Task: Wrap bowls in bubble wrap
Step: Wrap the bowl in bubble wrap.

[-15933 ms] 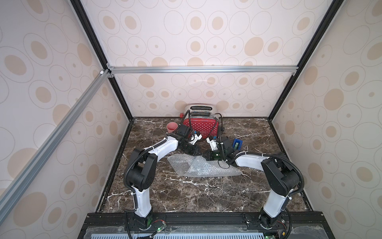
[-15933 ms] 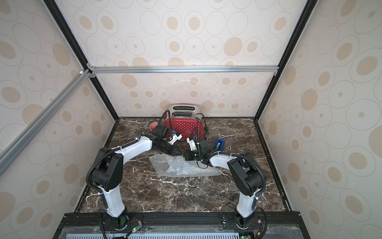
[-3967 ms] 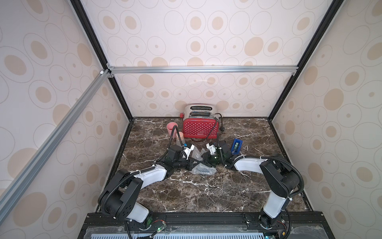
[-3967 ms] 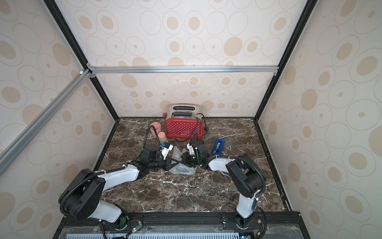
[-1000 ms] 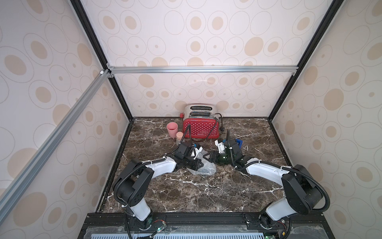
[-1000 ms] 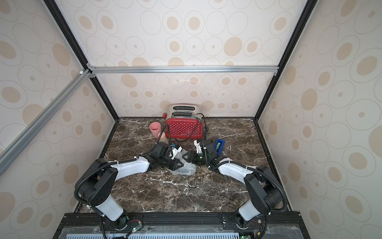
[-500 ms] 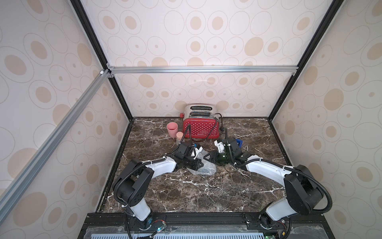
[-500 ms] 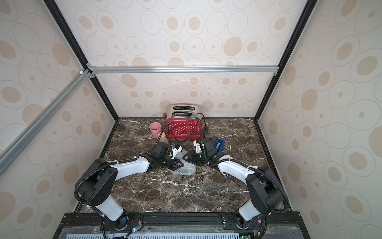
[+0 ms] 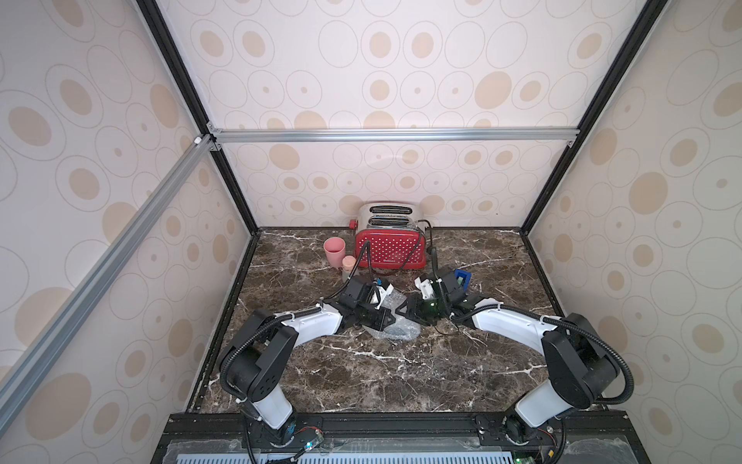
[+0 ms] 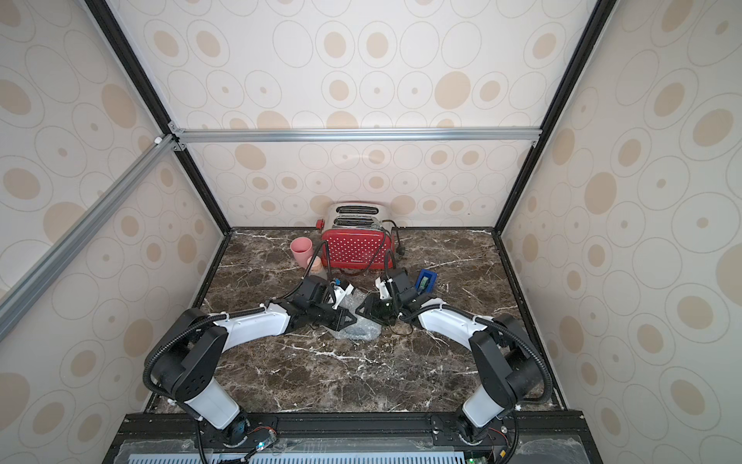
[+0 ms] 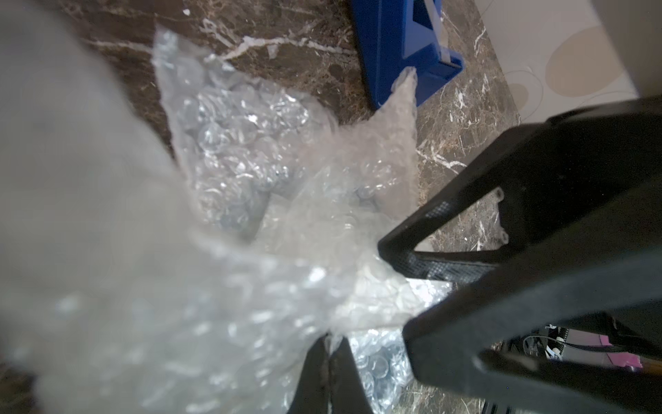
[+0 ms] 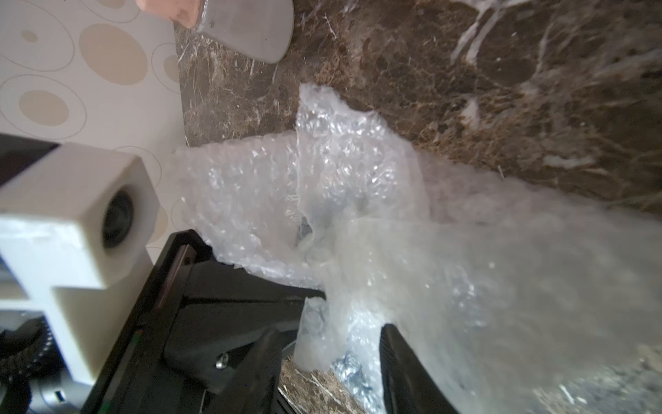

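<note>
Wrist views alone show left hand [image 11: 329, 346] clamped on bubble wrap [image 11: 250, 172], right hand [image 12: 333, 344] half-open around it.

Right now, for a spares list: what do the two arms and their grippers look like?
The left arm and right arm have white shells, black joints and ribbed black cable hoses. The left gripper and right gripper are black, with triangular open-frame fingers; a white camera block sits at each wrist.
</note>
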Robot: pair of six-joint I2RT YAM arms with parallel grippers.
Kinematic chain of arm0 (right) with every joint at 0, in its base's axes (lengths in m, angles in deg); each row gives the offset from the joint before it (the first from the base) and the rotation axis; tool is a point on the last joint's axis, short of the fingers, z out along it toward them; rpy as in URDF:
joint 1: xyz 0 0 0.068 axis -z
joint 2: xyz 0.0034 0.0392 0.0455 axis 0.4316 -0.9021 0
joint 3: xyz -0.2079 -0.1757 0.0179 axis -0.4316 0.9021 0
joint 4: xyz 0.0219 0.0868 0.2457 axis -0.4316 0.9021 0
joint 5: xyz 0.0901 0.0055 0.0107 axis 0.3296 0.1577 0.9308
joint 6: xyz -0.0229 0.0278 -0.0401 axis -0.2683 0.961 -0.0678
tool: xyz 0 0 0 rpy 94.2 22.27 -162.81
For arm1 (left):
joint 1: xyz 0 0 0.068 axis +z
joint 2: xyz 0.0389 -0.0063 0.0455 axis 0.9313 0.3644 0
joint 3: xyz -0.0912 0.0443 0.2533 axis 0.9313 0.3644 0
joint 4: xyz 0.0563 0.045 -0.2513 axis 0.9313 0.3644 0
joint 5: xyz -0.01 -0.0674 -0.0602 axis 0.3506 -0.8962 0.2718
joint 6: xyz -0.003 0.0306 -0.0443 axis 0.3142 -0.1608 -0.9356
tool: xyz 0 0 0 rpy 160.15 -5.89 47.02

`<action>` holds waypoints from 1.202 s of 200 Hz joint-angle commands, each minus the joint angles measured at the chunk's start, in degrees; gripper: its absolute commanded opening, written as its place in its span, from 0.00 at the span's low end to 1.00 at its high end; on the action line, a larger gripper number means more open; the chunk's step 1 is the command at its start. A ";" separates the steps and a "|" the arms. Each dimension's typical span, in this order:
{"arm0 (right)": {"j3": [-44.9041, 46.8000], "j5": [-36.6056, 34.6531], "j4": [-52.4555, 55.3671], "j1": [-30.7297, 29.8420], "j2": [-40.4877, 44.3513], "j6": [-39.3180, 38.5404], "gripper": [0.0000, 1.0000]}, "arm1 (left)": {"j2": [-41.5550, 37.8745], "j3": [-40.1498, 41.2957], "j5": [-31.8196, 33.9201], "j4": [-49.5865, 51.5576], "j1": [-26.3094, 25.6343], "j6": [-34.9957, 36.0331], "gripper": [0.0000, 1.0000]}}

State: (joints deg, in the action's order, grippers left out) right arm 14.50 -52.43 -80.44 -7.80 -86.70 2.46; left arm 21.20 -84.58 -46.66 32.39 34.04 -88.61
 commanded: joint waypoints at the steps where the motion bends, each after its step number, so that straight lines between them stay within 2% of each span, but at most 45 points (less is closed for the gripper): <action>1: -1.62 1.53 1.24 -0.38 -1.44 0.40 0.43 | -1.27 -1.86 -0.45 1.20 -0.77 1.26 0.00; 50: -2.76 2.30 0.95 -0.39 -2.38 0.34 0.31 | -0.97 -2.12 -0.54 1.12 -1.13 1.39 0.00; 121: -3.03 0.38 3.17 0.15 -2.25 -1.66 0.00 | -0.95 -2.46 -0.63 1.12 -1.27 1.39 0.00; 170: -2.87 0.24 4.05 1.41 -2.33 -4.17 0.00 | -1.38 -2.38 -0.28 1.30 -1.36 1.15 0.00; 191: -2.90 0.70 4.34 2.20 -3.19 -4.99 0.00 | -1.77 -2.40 -0.27 1.34 -1.34 0.77 0.07; 222: -2.38 0.97 3.97 2.73 -3.48 -5.49 0.00 | -4.32 -2.51 0.06 2.36 -1.32 0.09 0.32; 240: -1.73 1.16 2.85 2.80 -3.62 -5.20 0.00 | -6.46 -2.90 0.33 3.64 -1.39 -0.17 0.38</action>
State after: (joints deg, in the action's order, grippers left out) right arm 12.47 -50.97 -77.42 -5.37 -89.74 -2.11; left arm 18.40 -85.13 -46.66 33.73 33.15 -88.87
